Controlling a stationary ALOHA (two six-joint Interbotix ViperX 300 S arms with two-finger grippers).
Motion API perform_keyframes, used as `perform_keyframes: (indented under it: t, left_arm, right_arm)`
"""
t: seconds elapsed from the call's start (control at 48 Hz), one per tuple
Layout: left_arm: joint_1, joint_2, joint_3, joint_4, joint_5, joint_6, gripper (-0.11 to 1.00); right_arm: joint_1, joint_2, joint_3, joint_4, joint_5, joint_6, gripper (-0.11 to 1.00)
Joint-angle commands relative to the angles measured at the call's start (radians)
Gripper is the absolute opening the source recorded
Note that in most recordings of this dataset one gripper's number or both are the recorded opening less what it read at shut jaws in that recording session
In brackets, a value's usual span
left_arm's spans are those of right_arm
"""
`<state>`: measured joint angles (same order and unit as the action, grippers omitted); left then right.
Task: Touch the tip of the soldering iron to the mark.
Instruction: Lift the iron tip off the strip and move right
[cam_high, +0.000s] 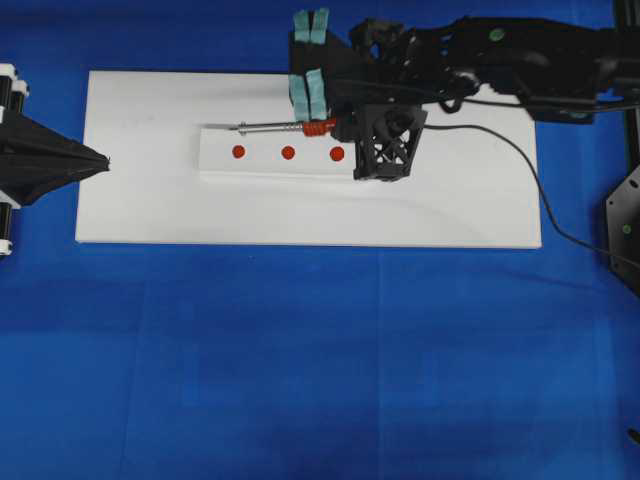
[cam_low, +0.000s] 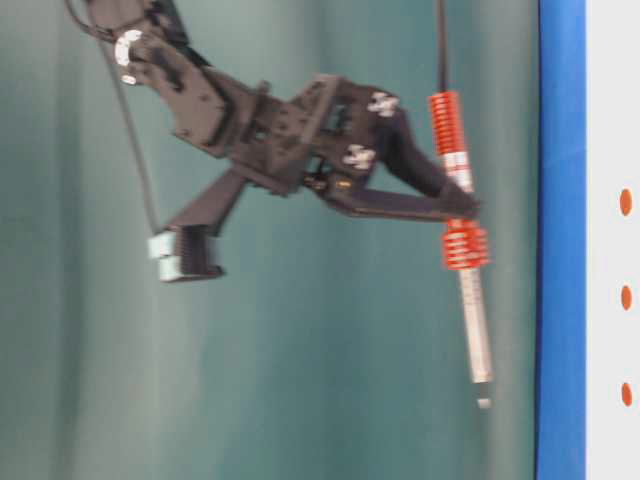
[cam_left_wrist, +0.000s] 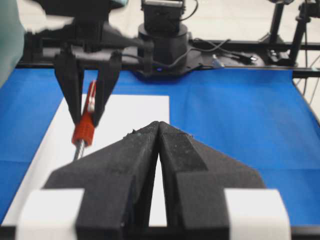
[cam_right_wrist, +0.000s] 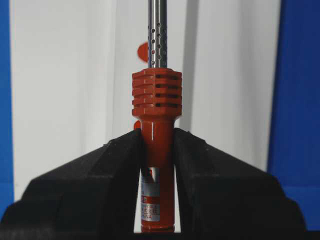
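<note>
My right gripper (cam_high: 340, 127) is shut on the red-orange handle of the soldering iron (cam_high: 290, 127). It holds the iron level, well above the white board. The silver shaft points left, and its tip (cam_low: 483, 402) hangs in the air. Seen from overhead, the tip lies beyond the left-end dot. The mark (cam_high: 337, 153) is the right-end red dot of three on a white strip (cam_high: 270, 165), and it is uncovered. It also shows in the table-level view (cam_low: 626, 201). In the right wrist view the handle (cam_right_wrist: 156, 125) is clamped between the jaws. My left gripper (cam_high: 100, 163) is shut and empty at the board's left edge.
The white board (cam_high: 300, 215) lies on a blue cloth. The iron's black cord (cam_high: 520, 160) trails right across the board. A black piece with teal pads (cam_high: 310, 90) is held over the board's back edge as part of my right arm. The middle dot (cam_high: 288, 153) and left dot (cam_high: 238, 152) sit beside the mark.
</note>
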<state>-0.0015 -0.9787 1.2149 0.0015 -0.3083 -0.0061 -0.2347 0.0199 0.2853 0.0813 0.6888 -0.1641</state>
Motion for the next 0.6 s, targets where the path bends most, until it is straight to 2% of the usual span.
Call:
perform_keyframes:
  t: [0.0, 0.354, 0.583]
  left_arm:
    - [0.0, 0.003, -0.011, 0.002, -0.008, -0.002, 0.02]
    - [0.0, 0.003, -0.011, 0.002, -0.011, -0.002, 0.02]
    - [0.0, 0.005, -0.011, 0.002, -0.011, -0.003, 0.02]
  right_arm:
    - [-0.002, -0.051, -0.037, -0.008, 0.009, 0.003, 0.06]
    - [-0.002, -0.06, -0.037, -0.012, 0.02, 0.005, 0.06]
    - [-0.003, -0.104, 0.025, -0.014, 0.038, 0.005, 0.06]
